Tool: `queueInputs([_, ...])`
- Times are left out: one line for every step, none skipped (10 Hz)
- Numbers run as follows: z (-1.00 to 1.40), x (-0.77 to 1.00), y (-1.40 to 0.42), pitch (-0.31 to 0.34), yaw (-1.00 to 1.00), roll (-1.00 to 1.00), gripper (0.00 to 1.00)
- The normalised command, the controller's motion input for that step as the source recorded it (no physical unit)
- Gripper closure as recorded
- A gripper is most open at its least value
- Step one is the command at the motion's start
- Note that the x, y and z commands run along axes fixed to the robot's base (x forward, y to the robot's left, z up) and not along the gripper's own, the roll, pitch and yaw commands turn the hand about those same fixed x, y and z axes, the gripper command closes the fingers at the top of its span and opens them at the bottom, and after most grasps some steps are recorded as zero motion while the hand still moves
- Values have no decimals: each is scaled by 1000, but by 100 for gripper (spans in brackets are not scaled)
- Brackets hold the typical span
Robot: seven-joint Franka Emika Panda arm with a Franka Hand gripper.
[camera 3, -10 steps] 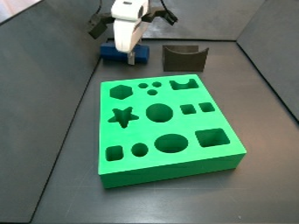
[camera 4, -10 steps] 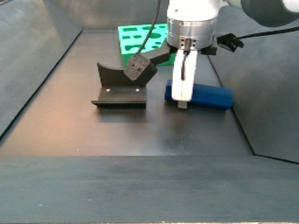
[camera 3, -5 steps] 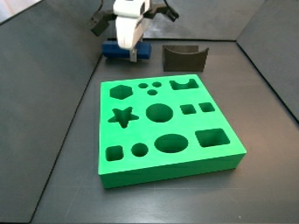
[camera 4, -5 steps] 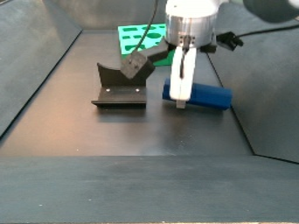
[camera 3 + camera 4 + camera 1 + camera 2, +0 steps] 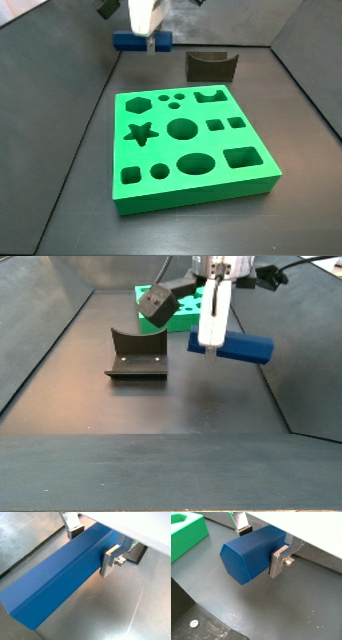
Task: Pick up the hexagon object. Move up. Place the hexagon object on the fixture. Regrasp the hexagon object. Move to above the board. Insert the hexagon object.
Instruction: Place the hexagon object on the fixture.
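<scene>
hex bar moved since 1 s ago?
Yes. The hexagon object, clamped in the gripper, has risen off the floor: in a side view it now sits higher against the fixture.

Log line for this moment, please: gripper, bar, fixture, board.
gripper: shut on hexagon object, lifted off floor | fixture: empty, beside the bar | board: holes all empty | phase: move up

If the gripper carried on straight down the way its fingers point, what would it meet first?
Probably the bare floor. The gripper points down, shut on the hexagon object, which is lifted clear; the fixture stands off to the side. Depth is uncertain.
</scene>
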Motion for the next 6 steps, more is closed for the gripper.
queueInputs([1000,-6,0,9,-2,3,100])
queueInputs([1000,-11,0,15,-4,5,100])
queueInputs([1000,-19,2,23,-8,13,100])
queueInputs([1000,-23,5,32,-12,22,100])
queueInputs([1000,-27,7,39,-14,27,100])
queueInputs([1000,-30,9,43,-16,34,100])
